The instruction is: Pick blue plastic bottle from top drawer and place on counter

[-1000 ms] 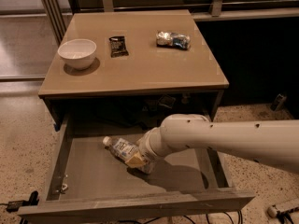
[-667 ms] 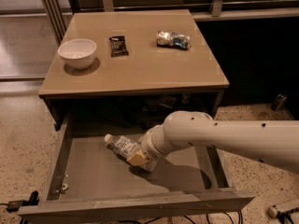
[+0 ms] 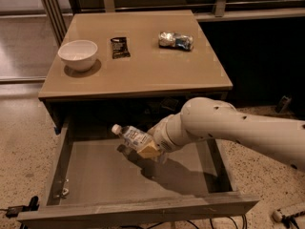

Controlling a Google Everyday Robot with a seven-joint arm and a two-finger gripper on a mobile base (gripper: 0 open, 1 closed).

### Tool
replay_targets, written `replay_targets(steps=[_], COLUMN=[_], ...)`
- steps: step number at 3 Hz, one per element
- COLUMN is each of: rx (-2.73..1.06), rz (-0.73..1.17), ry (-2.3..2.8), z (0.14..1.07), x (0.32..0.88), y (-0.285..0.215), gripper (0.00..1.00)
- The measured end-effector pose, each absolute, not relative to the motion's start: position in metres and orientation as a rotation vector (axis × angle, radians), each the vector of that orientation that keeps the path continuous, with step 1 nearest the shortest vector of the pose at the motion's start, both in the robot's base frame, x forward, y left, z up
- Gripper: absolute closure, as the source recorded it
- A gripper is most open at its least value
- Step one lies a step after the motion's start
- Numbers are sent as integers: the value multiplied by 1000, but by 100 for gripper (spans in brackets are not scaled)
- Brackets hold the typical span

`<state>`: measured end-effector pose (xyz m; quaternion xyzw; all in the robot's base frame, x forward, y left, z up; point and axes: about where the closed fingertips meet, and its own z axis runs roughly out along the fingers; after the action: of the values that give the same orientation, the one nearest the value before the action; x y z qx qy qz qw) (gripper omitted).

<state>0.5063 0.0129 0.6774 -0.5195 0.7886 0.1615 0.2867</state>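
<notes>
The blue plastic bottle point(image 3: 131, 137), clear with a white cap and a white-and-blue label, is tilted with its cap up and to the left, held above the floor of the open top drawer point(image 3: 95, 175). My gripper point(image 3: 150, 150) is shut on the bottle's lower end, and the white arm reaches in from the right. The bottle casts a shadow on the drawer floor below it. The tan counter point(image 3: 143, 75) lies behind and above the drawer.
On the counter stand a white bowl point(image 3: 78, 55) at the left, a dark snack packet point(image 3: 119, 46) in the middle and a crinkled silver-blue snack bag point(image 3: 176, 40) at the right. Cables and a power strip point(image 3: 286, 213) lie on the floor.
The bottle has risen off the drawer floor in my gripper, and the arm has lifted with it.
</notes>
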Motion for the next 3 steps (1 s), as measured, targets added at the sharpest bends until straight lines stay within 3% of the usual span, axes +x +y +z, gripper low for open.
replay_targets(steps=[3], rx=[-1402], rz=[288], ry=[1950], z=[820], x=[502], y=[-59], gripper=[100])
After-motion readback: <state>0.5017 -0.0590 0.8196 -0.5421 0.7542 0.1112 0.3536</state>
